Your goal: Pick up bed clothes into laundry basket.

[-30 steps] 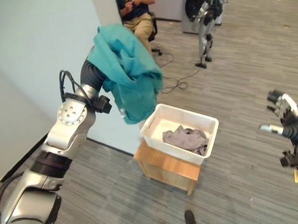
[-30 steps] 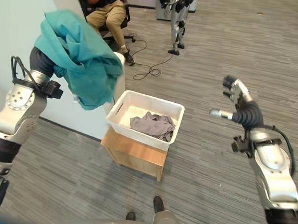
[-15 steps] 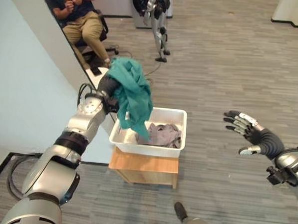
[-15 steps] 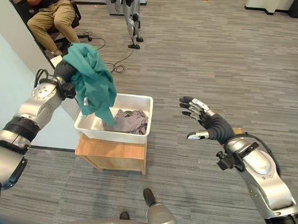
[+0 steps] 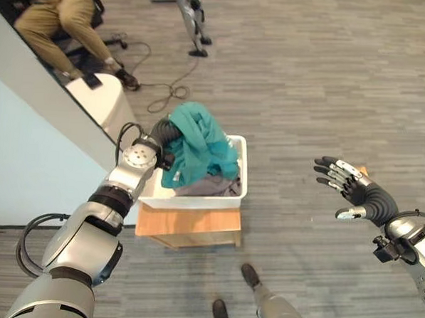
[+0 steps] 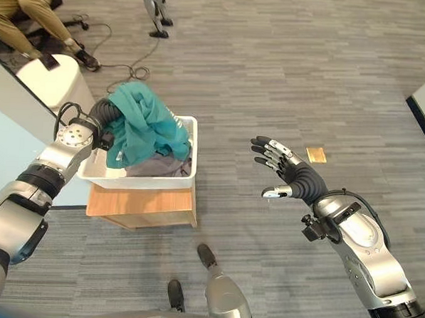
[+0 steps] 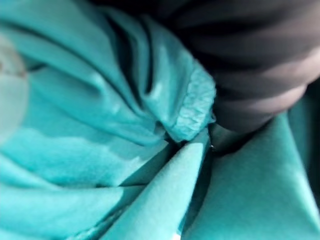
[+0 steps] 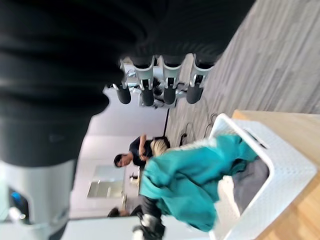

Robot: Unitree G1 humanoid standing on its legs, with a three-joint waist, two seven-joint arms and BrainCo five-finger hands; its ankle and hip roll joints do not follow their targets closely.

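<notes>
Over the white basket [image 5: 233,192], teal cloth [image 5: 197,145] hiding left hand's fingers, right hand [image 6: 291,179] spread, empty.

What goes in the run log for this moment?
left hand: under teal cloth, over white basket | right hand: open, empty | basket: holds grey cloth

Basket [image 6: 185,173] mouth blocked: teal cloth [image 6: 144,130] heaped over grey cloth [image 6: 158,166]. Wall [image 5: 27,149] close beside basket. Open floor [image 6: 273,84] on far side, around right hand [image 6: 286,173].
</notes>
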